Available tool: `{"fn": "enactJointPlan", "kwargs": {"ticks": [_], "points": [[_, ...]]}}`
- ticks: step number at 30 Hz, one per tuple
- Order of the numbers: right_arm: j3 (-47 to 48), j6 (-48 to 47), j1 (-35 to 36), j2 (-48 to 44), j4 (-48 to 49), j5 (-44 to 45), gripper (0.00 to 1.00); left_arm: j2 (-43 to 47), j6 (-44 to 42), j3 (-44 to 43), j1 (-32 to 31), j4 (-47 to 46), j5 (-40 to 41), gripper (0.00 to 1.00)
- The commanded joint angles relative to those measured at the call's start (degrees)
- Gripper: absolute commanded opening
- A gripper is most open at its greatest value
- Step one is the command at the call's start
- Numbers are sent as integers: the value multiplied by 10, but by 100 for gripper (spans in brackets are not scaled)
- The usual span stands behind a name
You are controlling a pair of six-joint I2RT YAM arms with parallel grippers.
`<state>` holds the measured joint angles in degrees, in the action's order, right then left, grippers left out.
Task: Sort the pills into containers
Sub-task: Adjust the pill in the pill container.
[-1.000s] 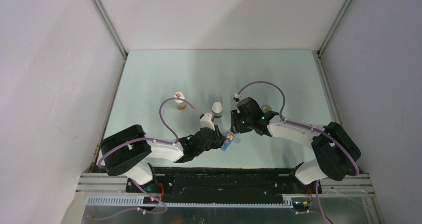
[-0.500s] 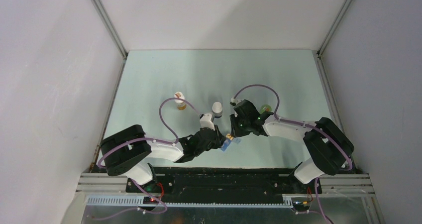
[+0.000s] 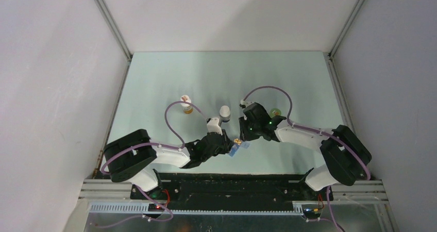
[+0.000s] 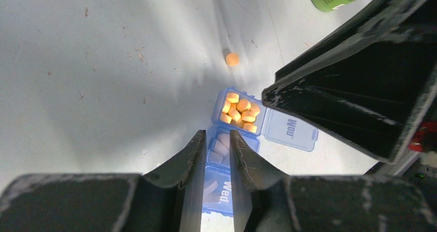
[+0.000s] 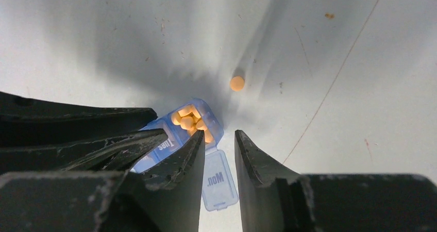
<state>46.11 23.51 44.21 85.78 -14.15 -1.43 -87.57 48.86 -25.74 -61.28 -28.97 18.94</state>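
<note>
Left arm: no change vs a sec ago, same pos. at the near-centre of the table [image 3: 170, 77]. The left gripper [image 4: 217, 136] is clenched to a slit w/ the mid part of the pill box [image 5: 164, 142] in it. Reads as pinching the box to steady it. Box hasn't shifted.

Pills [image 4: 238, 112]: a heap fills the end cell, whose "Mon." lid [image 4: 289, 131] is flipped open flat. Next cell along looks pale; contents unclear. One stray pill [image 4: 232, 59] sits on the bare table just beyond the box, apart from it.

The right arm is what moved. It swung in toward the box, elbow drawn left, then eased back out a little. The right gripper [image 5: 220, 135] now hangs just above the Mon. lid, tips beside the filled cell. Jaws are part-released w/ a narrow gap and nothing caught in it. The stray pill lies ahead of the tips, not btw them.

Green bottle [image 3: 275, 112] behind the right wrist and both white-capped bottles [image 3: 224, 111] are where they were.

Meaning for the task, prob.: no pill has changed place in this sec; the in-and-out looks like lining up. Sorting seems early, w/ the pills bunched in one cell and one loose outside. A narrow gap suits so small a tablet, but it could skid away.
</note>
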Motion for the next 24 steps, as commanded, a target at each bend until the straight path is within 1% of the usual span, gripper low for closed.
{"fn": "enactJointPlan", "kwargs": {"ticks": [1,7,13,20,24], "points": [[10,5,2,-40,-4,25,33,-4,-31,14,1,79,23,26],[10,-8,2,-24,-3,-20,36,-4,-32,14,1,77,23,26],[10,-21,6,3,-9,-32,41,-4,-32,13,1,76,22,26],[10,-23,6,21,-5,-28,40,-4,-34,14,1,75,20,26],[10,-19,7,8,-5,-25,39,0,-36,13,1,74,19,27]]}}
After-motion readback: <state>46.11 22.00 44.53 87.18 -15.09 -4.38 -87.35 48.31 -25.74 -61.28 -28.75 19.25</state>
